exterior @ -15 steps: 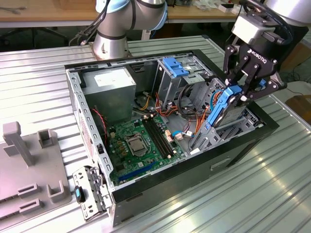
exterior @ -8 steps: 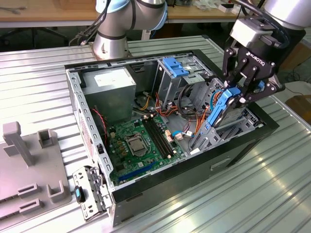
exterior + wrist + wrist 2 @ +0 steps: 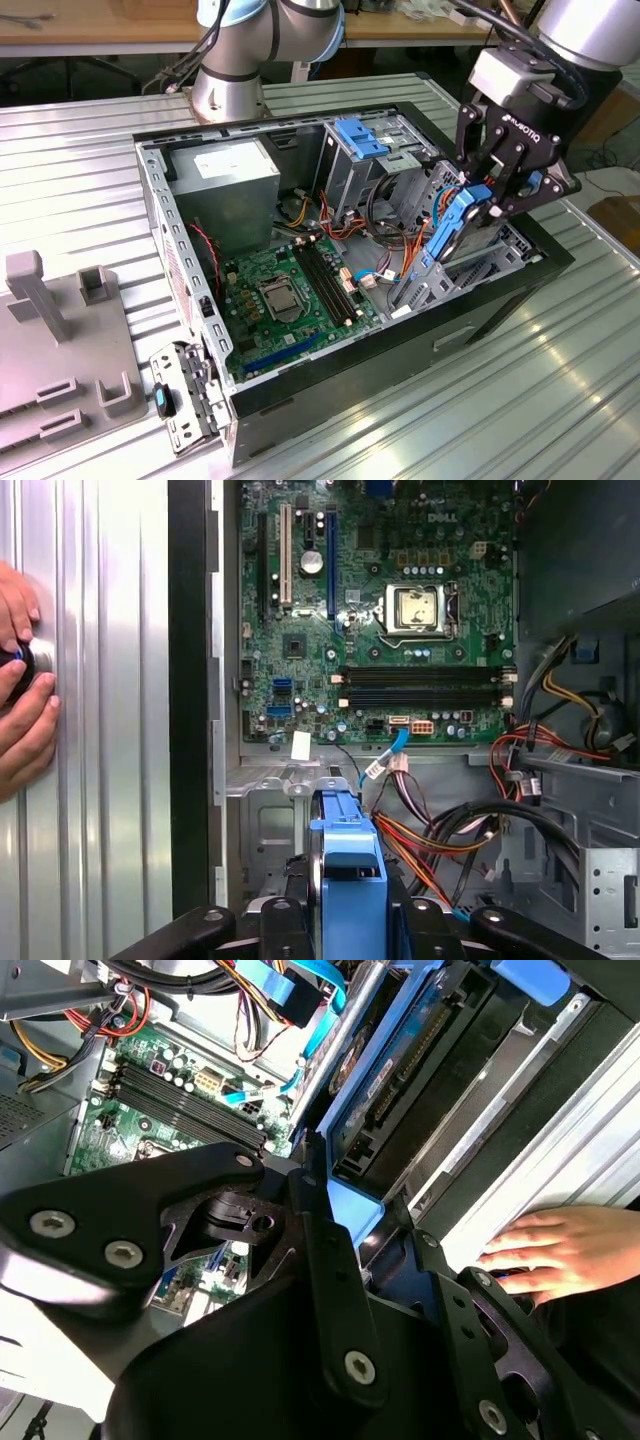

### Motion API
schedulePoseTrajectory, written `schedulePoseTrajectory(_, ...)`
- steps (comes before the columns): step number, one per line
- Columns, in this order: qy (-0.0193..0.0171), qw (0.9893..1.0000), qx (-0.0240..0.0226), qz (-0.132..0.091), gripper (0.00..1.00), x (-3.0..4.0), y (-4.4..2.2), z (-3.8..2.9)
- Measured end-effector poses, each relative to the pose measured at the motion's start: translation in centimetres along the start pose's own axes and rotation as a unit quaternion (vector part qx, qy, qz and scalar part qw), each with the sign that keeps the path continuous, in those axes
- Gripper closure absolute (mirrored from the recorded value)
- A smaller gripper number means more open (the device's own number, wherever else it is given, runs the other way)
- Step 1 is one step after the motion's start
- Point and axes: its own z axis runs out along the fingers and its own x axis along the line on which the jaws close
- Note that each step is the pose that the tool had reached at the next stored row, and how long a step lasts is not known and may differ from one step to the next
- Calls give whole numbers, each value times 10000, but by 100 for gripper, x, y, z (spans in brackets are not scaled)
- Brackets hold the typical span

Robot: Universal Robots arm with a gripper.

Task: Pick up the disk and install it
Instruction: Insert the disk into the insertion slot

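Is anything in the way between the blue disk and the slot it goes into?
Nothing I can see. The gripper holds the disk tilted, its lower end already at the metal bay. The orange wires lie beside it, toward the motherboard.

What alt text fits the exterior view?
Black robot gripper holds a flat dark grey disk with bright blue plastic rails, tilted, at the drive bay on the exterior view's right of an open black computer case, green motherboard exposed, on a ribbed metal table.

Black fingers (image 3: 298, 908) seemingly clamp the disk (image 3: 350, 880) at the drive bay.
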Motion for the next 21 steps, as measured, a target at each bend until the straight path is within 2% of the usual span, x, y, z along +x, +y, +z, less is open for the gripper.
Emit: schedulePoseTrajectory(21,-7,10000,0,19,63,-3,-2,235)
